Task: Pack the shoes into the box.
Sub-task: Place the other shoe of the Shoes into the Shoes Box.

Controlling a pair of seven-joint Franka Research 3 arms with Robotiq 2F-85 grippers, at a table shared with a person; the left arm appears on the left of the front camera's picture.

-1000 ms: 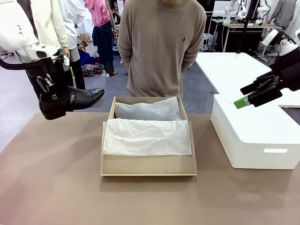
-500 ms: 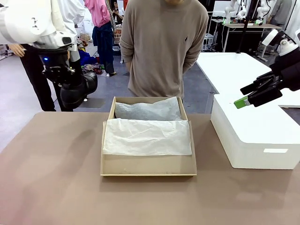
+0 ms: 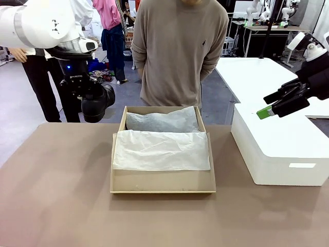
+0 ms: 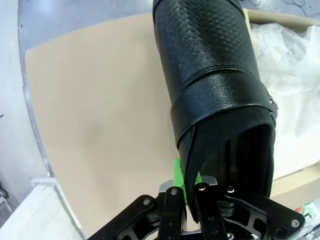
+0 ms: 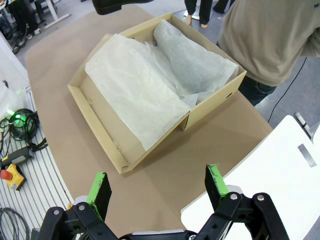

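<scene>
One shiny black shoe (image 3: 96,104) hangs in the air just left of the box's far corner, heel toward the front camera. My left gripper (image 3: 78,85) is shut on the edge of its opening; in the left wrist view the fingers (image 4: 186,182) pinch the leather collar of the shoe (image 4: 215,85). The brown cardboard box (image 3: 162,181) sits open mid-table, lined with white tissue paper (image 3: 160,150). My right gripper (image 3: 267,109) hovers open above the white block, empty; its green pads (image 5: 100,187) stand wide apart, with the box (image 5: 95,107) beyond.
A large white block (image 3: 280,149) stands to the right of the box. A person in a beige sweater (image 3: 177,51) stands at the far edge behind the box. Bare brown tabletop (image 3: 56,185) lies left and in front of the box.
My left arm has turned the shoe from side-on to heel toward the front camera and carried it right, closer to the box's far left corner. The right arm has stayed still.
</scene>
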